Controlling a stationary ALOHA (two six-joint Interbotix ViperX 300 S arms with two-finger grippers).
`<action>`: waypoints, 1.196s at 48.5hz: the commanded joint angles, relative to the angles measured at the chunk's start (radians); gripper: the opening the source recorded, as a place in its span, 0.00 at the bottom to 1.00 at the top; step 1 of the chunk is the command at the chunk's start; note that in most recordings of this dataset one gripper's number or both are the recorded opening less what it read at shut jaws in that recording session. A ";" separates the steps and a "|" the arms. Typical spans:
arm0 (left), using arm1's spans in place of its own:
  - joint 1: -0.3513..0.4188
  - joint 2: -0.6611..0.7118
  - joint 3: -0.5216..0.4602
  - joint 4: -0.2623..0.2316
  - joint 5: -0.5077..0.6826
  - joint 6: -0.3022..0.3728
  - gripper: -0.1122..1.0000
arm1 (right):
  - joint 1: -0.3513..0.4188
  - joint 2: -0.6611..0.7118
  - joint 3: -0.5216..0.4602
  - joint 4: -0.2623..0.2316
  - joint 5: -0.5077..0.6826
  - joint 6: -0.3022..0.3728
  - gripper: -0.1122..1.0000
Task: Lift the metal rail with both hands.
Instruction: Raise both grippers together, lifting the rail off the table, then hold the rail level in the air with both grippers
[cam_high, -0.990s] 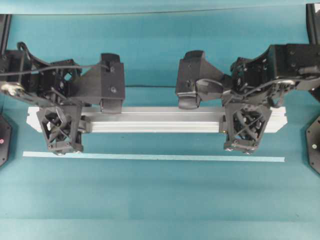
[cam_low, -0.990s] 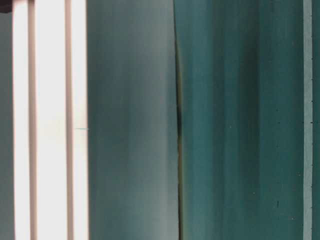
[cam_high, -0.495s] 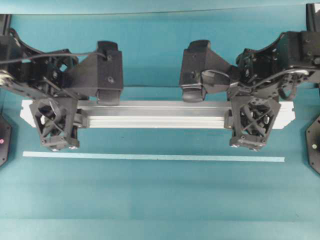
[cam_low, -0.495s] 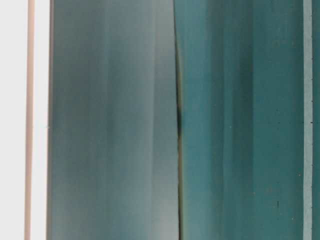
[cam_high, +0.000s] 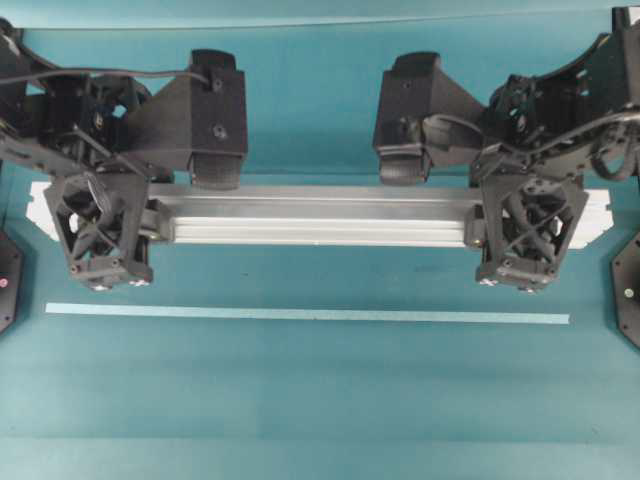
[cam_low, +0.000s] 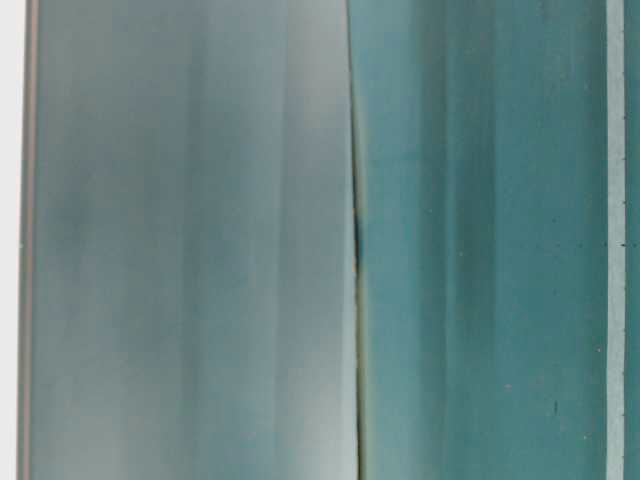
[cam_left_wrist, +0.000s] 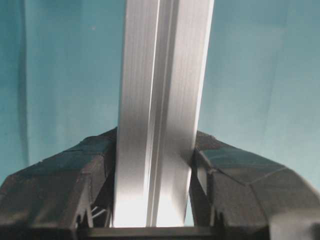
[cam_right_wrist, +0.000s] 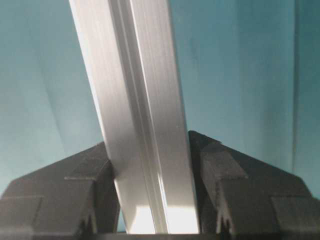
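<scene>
The metal rail (cam_high: 320, 215), a long grooved silver bar, hangs level above the teal table, and its ends stick out past both hands. My left gripper (cam_high: 100, 230) is shut on it near its left end, and my right gripper (cam_high: 528, 228) is shut on it near its right end. In the left wrist view the rail (cam_left_wrist: 162, 75) runs between the black fingers (cam_left_wrist: 75, 175) of my left gripper (cam_left_wrist: 156, 145), which press its sides. The right wrist view shows the rail (cam_right_wrist: 130, 75) clamped the same way in my right gripper (cam_right_wrist: 150, 150). At table level only a pale sliver of the rail (cam_low: 10, 240) shows.
A thin pale tape line (cam_high: 300, 315) lies on the teal table (cam_high: 320, 400) in front of the rail. It is also in the table-level view as a tape line (cam_low: 615, 240). Black arm bases stand at the left edge (cam_high: 8, 280) and right edge (cam_high: 628, 290).
Both grippers have risen with the rail, which looks larger and farther from the tape line overhead. In the table-level view the rail has slid almost out at the left edge.
</scene>
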 joint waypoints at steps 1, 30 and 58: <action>-0.002 -0.011 -0.049 0.003 0.015 -0.002 0.43 | -0.005 -0.015 -0.041 0.000 0.011 0.041 0.40; -0.002 -0.009 -0.098 0.003 0.018 -0.002 0.43 | -0.005 -0.015 -0.071 -0.006 0.058 0.041 0.40; 0.003 -0.008 -0.057 0.003 0.008 -0.003 0.43 | -0.005 -0.006 -0.008 -0.018 0.011 0.032 0.40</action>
